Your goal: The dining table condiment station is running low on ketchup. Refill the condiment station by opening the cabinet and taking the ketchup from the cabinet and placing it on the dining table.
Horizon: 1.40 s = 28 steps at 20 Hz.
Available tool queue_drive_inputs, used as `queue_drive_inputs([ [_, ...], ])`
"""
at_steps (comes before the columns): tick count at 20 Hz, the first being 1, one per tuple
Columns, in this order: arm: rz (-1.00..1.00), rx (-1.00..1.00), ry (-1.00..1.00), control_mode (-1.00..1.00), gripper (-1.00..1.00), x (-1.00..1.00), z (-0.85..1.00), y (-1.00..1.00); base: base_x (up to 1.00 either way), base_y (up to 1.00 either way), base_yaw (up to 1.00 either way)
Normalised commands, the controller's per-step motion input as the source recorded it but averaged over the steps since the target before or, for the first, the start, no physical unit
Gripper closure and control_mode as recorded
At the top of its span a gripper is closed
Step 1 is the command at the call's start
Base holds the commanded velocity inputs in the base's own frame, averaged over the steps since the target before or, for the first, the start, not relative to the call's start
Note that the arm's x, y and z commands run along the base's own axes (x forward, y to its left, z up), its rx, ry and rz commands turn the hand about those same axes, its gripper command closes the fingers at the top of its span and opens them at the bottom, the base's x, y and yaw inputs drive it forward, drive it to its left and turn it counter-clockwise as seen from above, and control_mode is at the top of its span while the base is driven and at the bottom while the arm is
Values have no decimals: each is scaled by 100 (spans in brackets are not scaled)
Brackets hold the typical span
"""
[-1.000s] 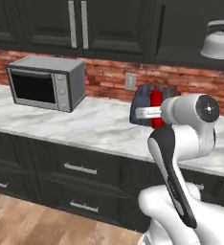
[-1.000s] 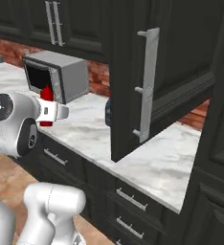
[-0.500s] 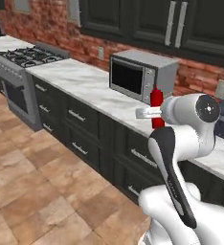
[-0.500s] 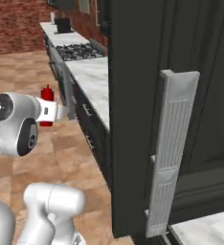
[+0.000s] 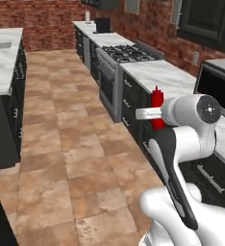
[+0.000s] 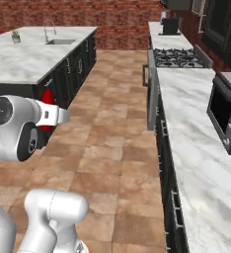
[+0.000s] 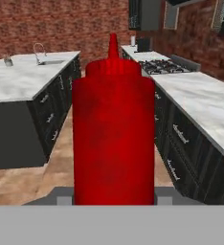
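**Gripper carries the ketchup across the kitchen**

Gripper [image 5: 155, 114] is clamped around the ketchup [image 7: 114, 139], holding it upright out ahead of the arm, above the tiled floor [image 5: 61, 158]. It looks light, smooth plastic that could squash or slip; gripping mid-body seems safest.

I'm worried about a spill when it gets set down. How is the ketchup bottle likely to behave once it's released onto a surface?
The ketchup looks tall for its width, with a narrow nozzle on top, so it probably tips easily if set down tilted. Its smooth, round body would likely roll if it falls. The gripper holds it upright by the sides, so a straight, level release should leave it standing.
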Motion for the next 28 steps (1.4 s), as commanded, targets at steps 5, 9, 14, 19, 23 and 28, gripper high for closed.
queue_drive_inputs([
  [5,0,0,0,100,100,0,0,0,78,19,59],
  [9,0,0,0,100,100,0,0,0,99,2,38],
  [14,0,0,0,100,100,0,0,0,100,0,24],
  [19,0,0,0,100,100,0,0,0,100,25,31],
  [23,0,0,0,100,100,0,0,0,85,35,58],
  [28,0,0,0,100,100,0,0,0,85,28,60],
])
